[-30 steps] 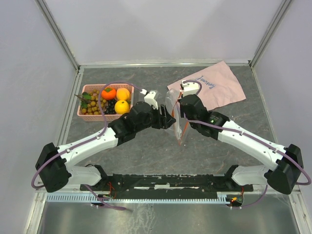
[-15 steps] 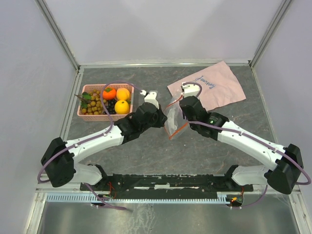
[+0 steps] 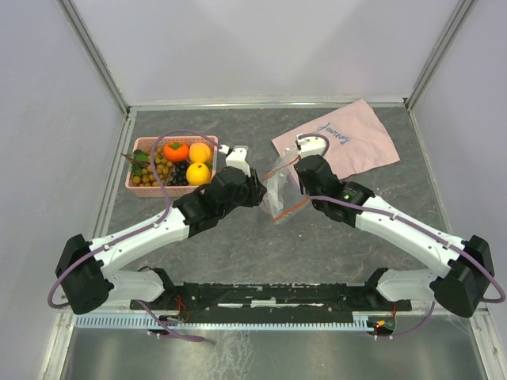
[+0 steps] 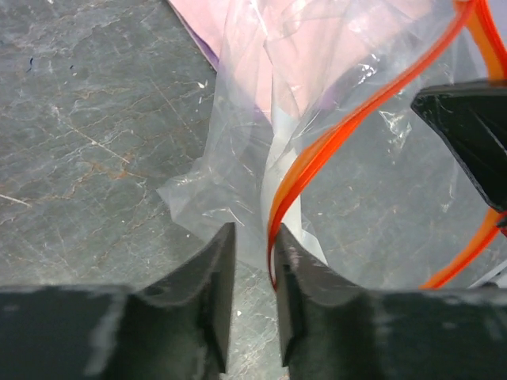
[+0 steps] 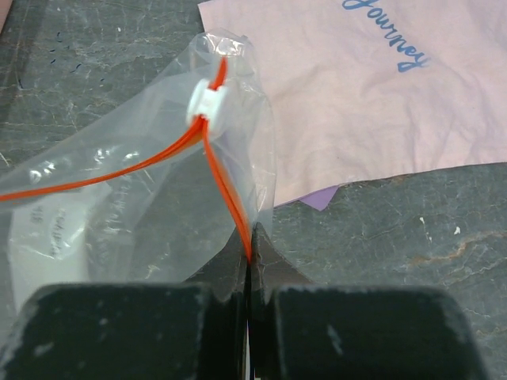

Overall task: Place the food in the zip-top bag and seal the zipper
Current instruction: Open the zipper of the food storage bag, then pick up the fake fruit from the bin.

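The clear zip-top bag (image 3: 279, 188) hangs mid-table between my two grippers, its mouth partly spread. My right gripper (image 5: 250, 237) is shut on the orange-red zipper (image 5: 226, 186) just below the white slider (image 5: 207, 101); from above it (image 3: 299, 180) is at the bag's right side. My left gripper (image 4: 253, 229) has its fingers a little apart, with the zipper (image 4: 348, 119) and the bag's edge running down into the gap beside the right finger; from above it (image 3: 260, 190) is at the bag's left. The lemon (image 3: 198, 172), persimmon (image 3: 176, 150), orange (image 3: 200, 152), grapes (image 3: 181, 171) and berry cluster (image 3: 150, 169) lie in the basket.
The pink plastic basket (image 3: 158, 191) stands at the back left, beside my left arm. A pink cloth with writing (image 3: 352, 142) lies at the back right, just behind the bag, and also shows in the right wrist view (image 5: 372, 103). Metal rails edge the table.
My left gripper has drawn back a little to the left and its fingers stand apart. The bag has shifted slightly to the left, still held by the right gripper.
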### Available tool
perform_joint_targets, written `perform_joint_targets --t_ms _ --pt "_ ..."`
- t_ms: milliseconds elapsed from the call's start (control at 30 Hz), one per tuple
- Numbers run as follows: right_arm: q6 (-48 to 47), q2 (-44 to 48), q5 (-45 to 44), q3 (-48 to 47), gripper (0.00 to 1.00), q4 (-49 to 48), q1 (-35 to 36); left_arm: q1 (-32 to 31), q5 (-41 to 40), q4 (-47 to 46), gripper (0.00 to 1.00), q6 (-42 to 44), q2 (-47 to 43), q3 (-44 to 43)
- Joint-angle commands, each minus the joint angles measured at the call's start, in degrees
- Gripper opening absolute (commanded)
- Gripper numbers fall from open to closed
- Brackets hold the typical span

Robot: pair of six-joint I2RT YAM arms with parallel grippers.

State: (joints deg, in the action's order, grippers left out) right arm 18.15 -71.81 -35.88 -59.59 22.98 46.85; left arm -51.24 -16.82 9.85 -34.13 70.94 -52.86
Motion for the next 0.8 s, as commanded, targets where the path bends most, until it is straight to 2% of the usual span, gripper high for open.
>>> perform_joint_targets --t_ms 0,167,300,467,600,767 --pt "-0.20 0.36 0.83 -1.10 0.02 -2.54 -0.27 -0.11 3.77 -3.89 0.41 1.84 -2.71 -1.36" --pt "0.28 -0.50 -2.11 -2.17 0.02 -1.43 -0.25 -0.04 5.72 -4.55 0.59 1.44 -4.43 -1.25" --pt "-0.07 -0.60 -3.35 -2.65 0.02 -0.99 -0.27 -0.01 6.27 -4.53 0.67 2.26 -5.88 -1.40" --pt "-1.35 -0.70 -3.58 -3.54 0.02 -0.17 -0.24 0.51 1.71 -1.22 0.79 4.44 -7.97 -2.18" --pt "-1.97 -0.45 -2.91 -3.76 0.02 -0.32 -0.27 2.44 -4.22 4.57 0.84 6.26 -8.53 -3.98" --pt "-2.65 -0.49 -2.42 -3.97 0.02 -0.34 -0.27 10.74 -2.85 10.24 0.86 5.87 -8.36 -4.69"
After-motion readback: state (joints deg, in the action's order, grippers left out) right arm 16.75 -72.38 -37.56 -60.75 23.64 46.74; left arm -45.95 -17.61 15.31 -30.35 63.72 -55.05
